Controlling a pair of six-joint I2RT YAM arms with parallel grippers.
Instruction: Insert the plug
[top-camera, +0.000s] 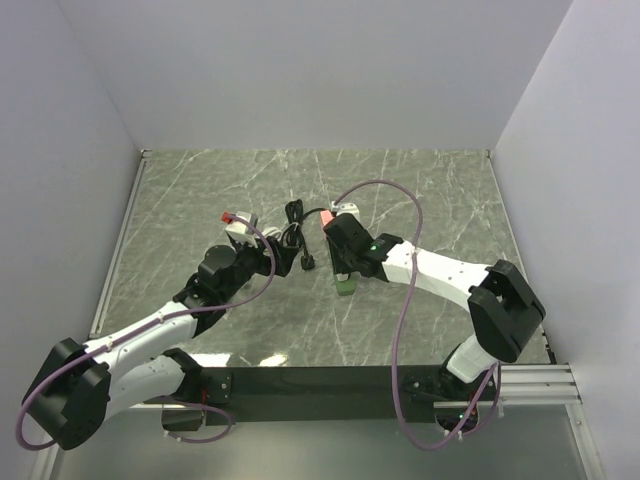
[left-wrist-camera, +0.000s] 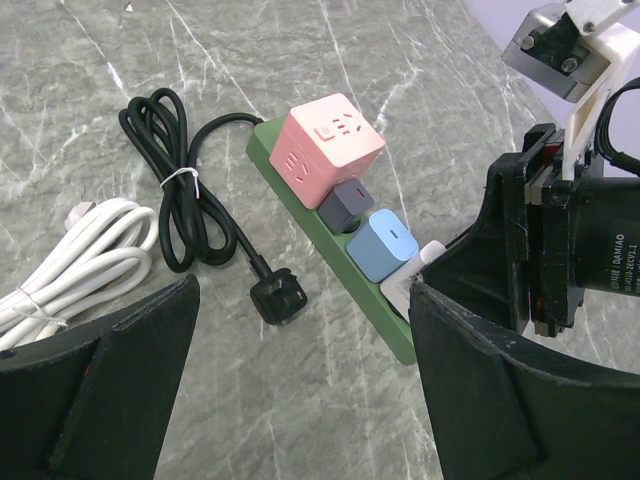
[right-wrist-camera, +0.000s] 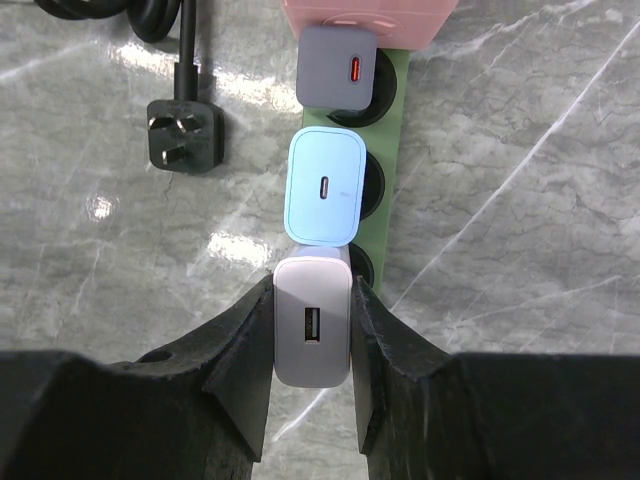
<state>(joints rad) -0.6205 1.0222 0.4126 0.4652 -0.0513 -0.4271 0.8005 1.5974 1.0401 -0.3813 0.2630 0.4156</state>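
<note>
Plug position: white plug (right-wrist-camera: 312, 330) pinched between the fingers of the right gripper (right-wrist-camera: 312, 300), jaws pressed against both its sides, USB port facing the wrist camera. Held over the near end of the strip (right-wrist-camera: 385, 205), touching the blue charger (right-wrist-camera: 325, 188) next in line. Depth of seating in the socket not determinable. Beyond the blue charger, in one row on the strip: grey charger (right-wrist-camera: 338, 66), then pink cube (left-wrist-camera: 330, 150) at the far end. Left gripper (left-wrist-camera: 300, 300) with jaws spread wide, gripping nothing; black plug (left-wrist-camera: 278, 297) in view between its fingers, lying loose on the table (top-camera: 450, 200) just beside the strip, not touching it. Black cable (left-wrist-camera: 170, 180) bundled with a white tie (left-wrist-camera: 185, 178), behind the black plug. White cable (left-wrist-camera: 70, 250) coiled left of the black cable, near the left finger. From the top view: both arms reaching to the middle of the table, the two grippers near each other but apart, strip's near end showing just below the right gripper.
</note>
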